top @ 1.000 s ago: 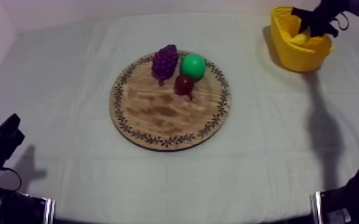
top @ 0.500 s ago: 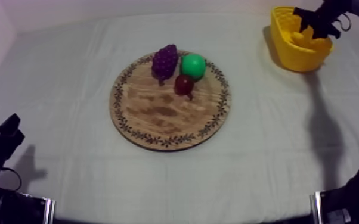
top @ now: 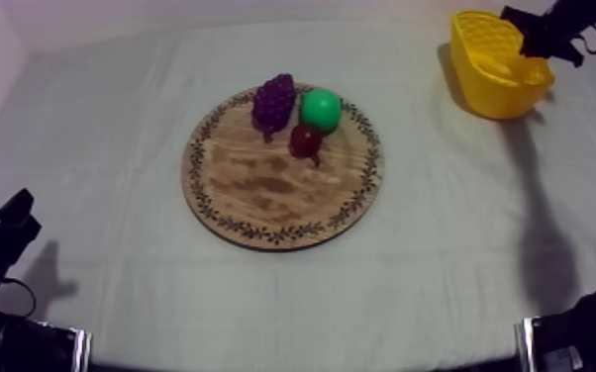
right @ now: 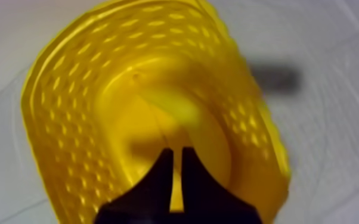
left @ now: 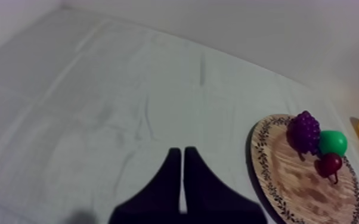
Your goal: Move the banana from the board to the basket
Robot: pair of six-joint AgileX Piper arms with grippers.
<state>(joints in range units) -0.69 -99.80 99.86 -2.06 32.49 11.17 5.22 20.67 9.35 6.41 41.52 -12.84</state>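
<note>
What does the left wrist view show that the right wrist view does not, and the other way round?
Left wrist view: the wooden board with the grapes, a green fruit and the small red fruit on it, and the left claw, shut, over the cloth. Right wrist view: the inside of the yellow basket, where a paler yellow shape, likely the banana, lies, with the right claw shut above it. Both: the yellow basket, seen past the wooden board from the left wrist, and the cloth.

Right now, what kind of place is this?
Probably a staged robot test bench, not a home: a cloth-covered table, toy grapes on a wooden board, and the right gripper above a yellow basket.
</note>
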